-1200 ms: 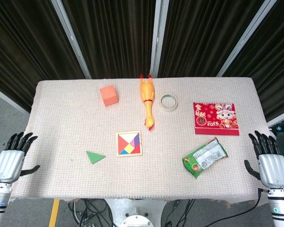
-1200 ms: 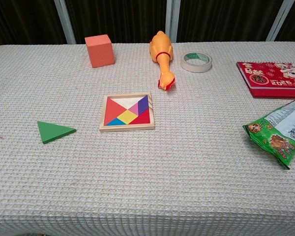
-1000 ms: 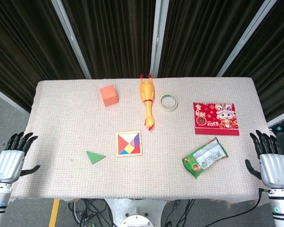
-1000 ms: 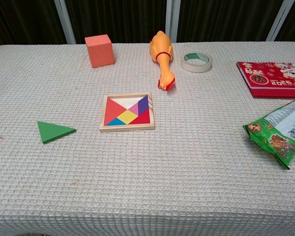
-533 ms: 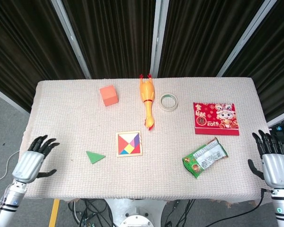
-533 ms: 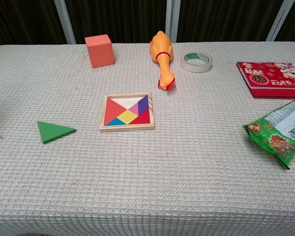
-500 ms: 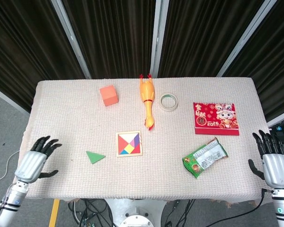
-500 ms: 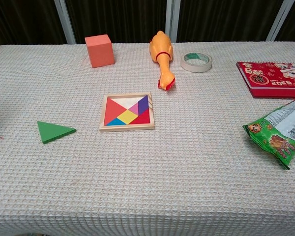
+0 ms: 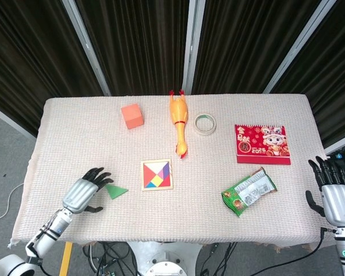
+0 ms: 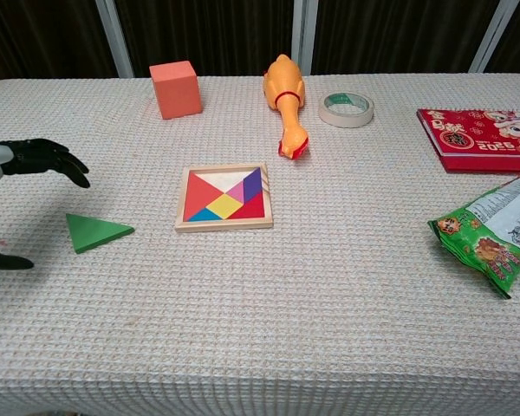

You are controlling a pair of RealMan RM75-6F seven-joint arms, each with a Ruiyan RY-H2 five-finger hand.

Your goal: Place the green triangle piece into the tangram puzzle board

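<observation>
The green triangle piece (image 9: pixel 116 191) (image 10: pixel 96 232) lies flat on the cloth, left of the wooden tangram board (image 9: pixel 157 174) (image 10: pixel 224 197), which holds coloured pieces with a pale gap along its top edge. My left hand (image 9: pixel 85 194) (image 10: pixel 22 173) hovers just left of the triangle, fingers spread, holding nothing. My right hand (image 9: pixel 335 195) hangs off the table's right edge, fingers apart and empty; the chest view does not show it.
An orange cube (image 9: pixel 131 115), a rubber chicken (image 9: pixel 179 122) and a tape roll (image 9: pixel 205 123) stand at the back. A red calendar (image 9: pixel 262 144) and a green snack bag (image 9: pixel 248 191) lie on the right. The table's front edge (image 9: pixel 161 238) runs below the triangle.
My left hand has swept in from beyond the table's left edge to just beside the green triangle. The right hand has drifted slightly right. The objects have not moved.
</observation>
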